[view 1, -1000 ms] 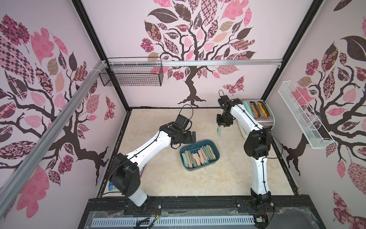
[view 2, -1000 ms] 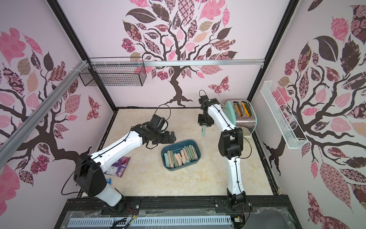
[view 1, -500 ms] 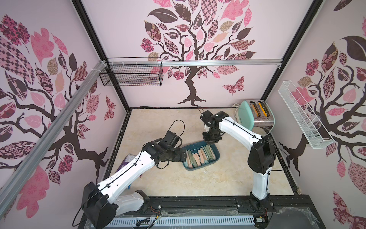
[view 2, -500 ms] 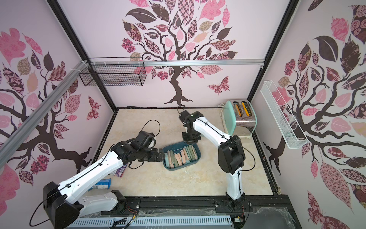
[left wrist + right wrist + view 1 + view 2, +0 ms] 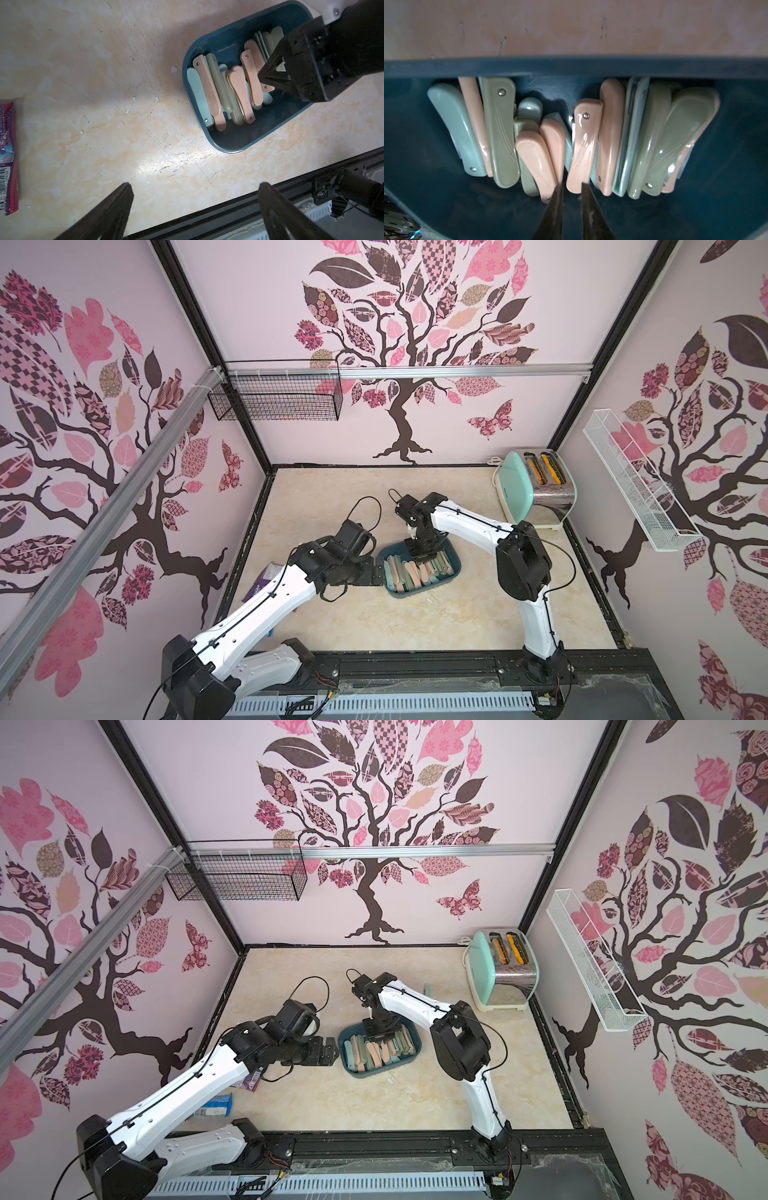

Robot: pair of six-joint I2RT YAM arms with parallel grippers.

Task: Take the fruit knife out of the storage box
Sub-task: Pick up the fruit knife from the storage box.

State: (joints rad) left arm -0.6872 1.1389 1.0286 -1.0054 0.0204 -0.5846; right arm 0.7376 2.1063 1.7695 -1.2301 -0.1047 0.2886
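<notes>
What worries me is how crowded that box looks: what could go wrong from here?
The right claw, tips narrowly apart, sits where two pink knives end: it may pinch both or neither.
Knives overlap tightly in the storage box: neighbours could lift too.
The left claw, open, holds nothing down: the box could slide.

The storage box (image 5: 456, 569), a dark teal tub with rounded corners and low walls, sits upright midway between left and right, slightly askew. Inside lie folded fruit knives (image 5: 209, 89) (pink, sage-green and pale-blue handles, with metal rivets), packed side by side, some overlapping.
</notes>
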